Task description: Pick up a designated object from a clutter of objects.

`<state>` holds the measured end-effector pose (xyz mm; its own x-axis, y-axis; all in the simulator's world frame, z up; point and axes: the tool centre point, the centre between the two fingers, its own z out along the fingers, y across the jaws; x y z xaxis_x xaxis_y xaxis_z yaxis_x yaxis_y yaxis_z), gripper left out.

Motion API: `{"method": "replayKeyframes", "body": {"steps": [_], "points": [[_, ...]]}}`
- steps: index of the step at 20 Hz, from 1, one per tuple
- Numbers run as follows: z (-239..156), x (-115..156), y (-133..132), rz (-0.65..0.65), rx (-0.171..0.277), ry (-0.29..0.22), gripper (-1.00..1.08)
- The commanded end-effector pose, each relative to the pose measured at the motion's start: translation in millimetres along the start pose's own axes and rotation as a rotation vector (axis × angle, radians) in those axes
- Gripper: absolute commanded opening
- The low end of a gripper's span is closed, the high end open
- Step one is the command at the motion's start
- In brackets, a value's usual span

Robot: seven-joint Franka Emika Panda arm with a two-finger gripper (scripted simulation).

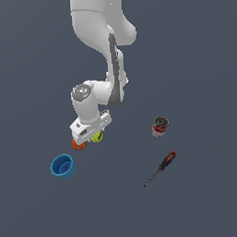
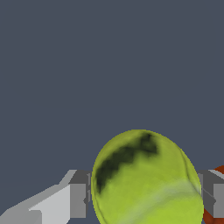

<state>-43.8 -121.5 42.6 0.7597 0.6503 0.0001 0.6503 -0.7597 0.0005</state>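
The designated object, a yellow-green tennis ball (image 1: 97,137), lies on the dark floor beneath my hand in the exterior view. It fills the space between my two fingers in the wrist view as the ball (image 2: 144,179), with a finger pad (image 2: 78,199) against one side and the other finger pressing the opposite side. My gripper (image 1: 92,134) is shut on it, low at floor level. The orange-red ball (image 1: 78,144) of the clutter rests right beside the gripper, and a sliver of this ball (image 2: 219,170) shows behind one finger.
A blue cup (image 1: 62,166) stands toward the exterior view's left, below the gripper. A red-labelled can (image 1: 160,126) and a screwdriver (image 1: 162,167) with a red-and-black handle lie toward the exterior view's right.
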Motion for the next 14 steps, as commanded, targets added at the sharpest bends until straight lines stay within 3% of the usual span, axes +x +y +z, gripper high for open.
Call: {"method": "replayKeyframes", "body": {"steps": [1,14], "points": [[-3.1,0.9,-0.5,0.000,-0.001,0.001,-1.00],[-66.9,14.1,-19.7,0.000,-0.001,0.001,-1.00]]}}
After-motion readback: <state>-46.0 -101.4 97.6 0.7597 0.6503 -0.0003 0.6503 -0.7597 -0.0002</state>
